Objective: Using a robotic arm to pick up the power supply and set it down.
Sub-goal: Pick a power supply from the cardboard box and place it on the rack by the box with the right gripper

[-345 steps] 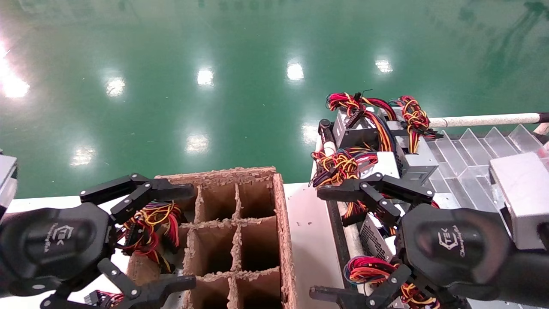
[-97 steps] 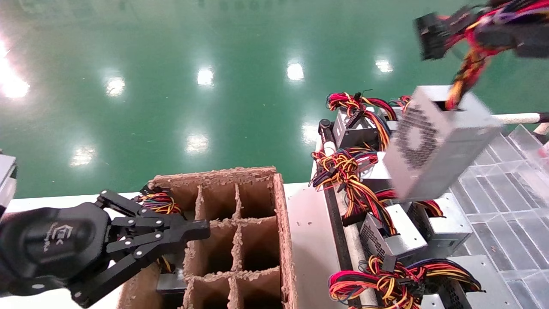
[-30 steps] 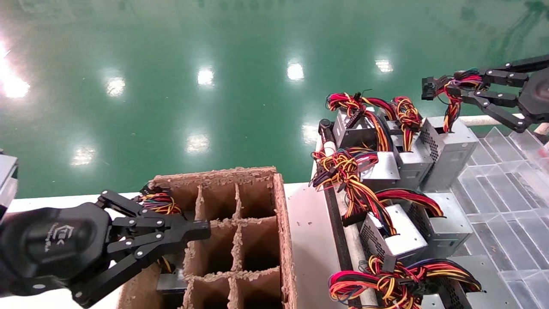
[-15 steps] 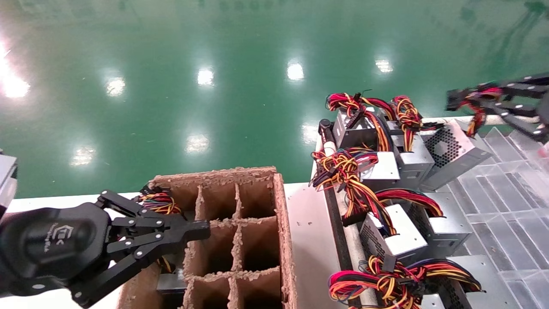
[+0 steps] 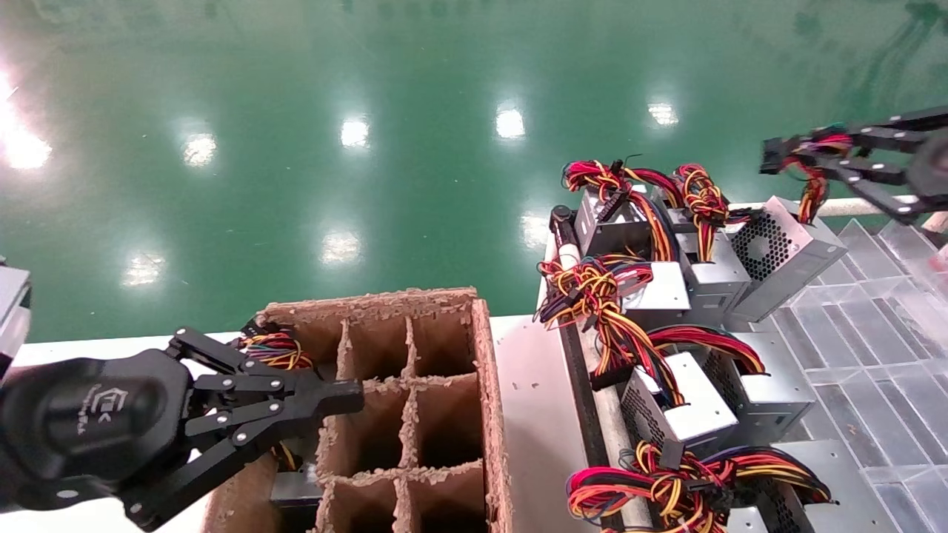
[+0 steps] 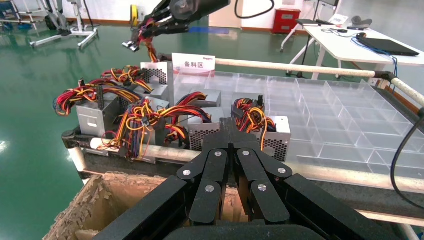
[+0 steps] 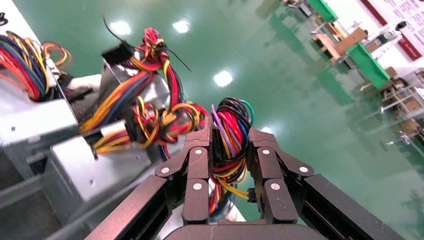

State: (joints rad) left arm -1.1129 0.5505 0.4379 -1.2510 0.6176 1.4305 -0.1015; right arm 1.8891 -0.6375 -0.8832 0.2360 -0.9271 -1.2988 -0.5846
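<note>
Right gripper (image 5: pixel 803 159) clamped on wire bundle (image 7: pixel 230 135) of power supply (image 5: pixel 785 252), tilted against look-alike units (image 5: pixel 703 274) on clear tray (image 5: pixel 874 333). Lower slowly until flat, then release. Left gripper (image 5: pixel 326 400) closed, empty, over cardboard box (image 5: pixel 489 385)

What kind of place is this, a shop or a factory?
Most likely a factory floor: a glossy green floor, rows of identical power supplies in a clear divided tray, and a cardboard divider box beside them.
</note>
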